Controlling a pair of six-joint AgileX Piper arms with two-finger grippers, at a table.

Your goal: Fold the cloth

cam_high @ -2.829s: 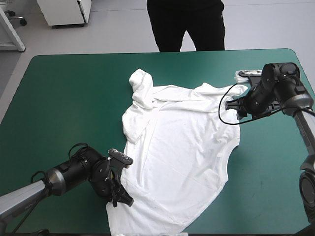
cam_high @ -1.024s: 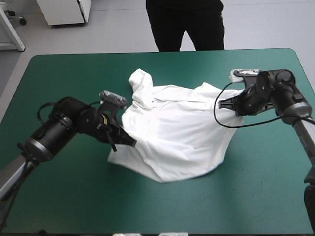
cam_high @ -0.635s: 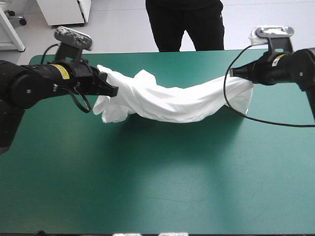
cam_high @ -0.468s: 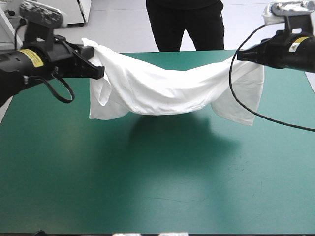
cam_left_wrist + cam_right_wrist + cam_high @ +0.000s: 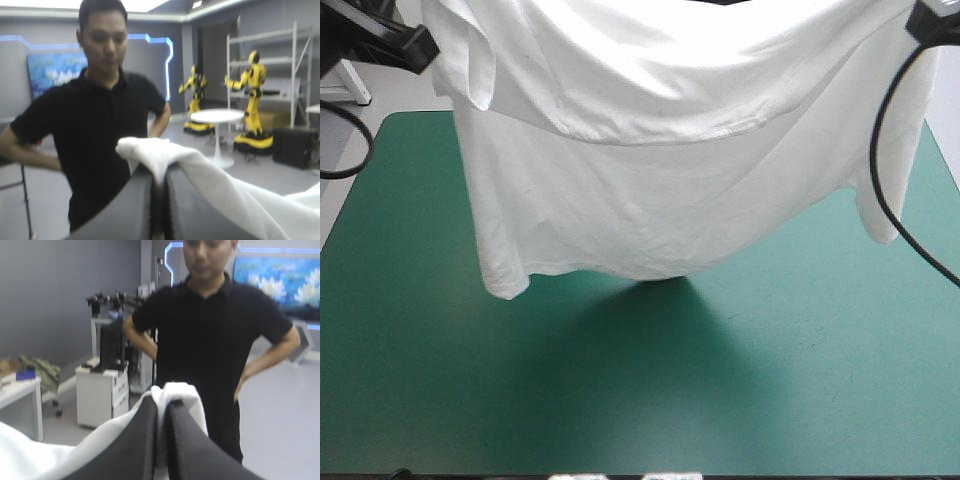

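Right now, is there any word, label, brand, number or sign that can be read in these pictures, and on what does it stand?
None can be read.
The T-shirt shows plain white, no print or tag.
The teal-green cover, the left gripper and the right gripper show no readable lettering.

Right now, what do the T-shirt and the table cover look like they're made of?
T-shirt: thin, soft white fabric, probably cotton knit; it hangs in loose folds and wrinkles. Table cover: teal-green, smooth, matte, perhaps a rubbery mat; the look leaves that open.
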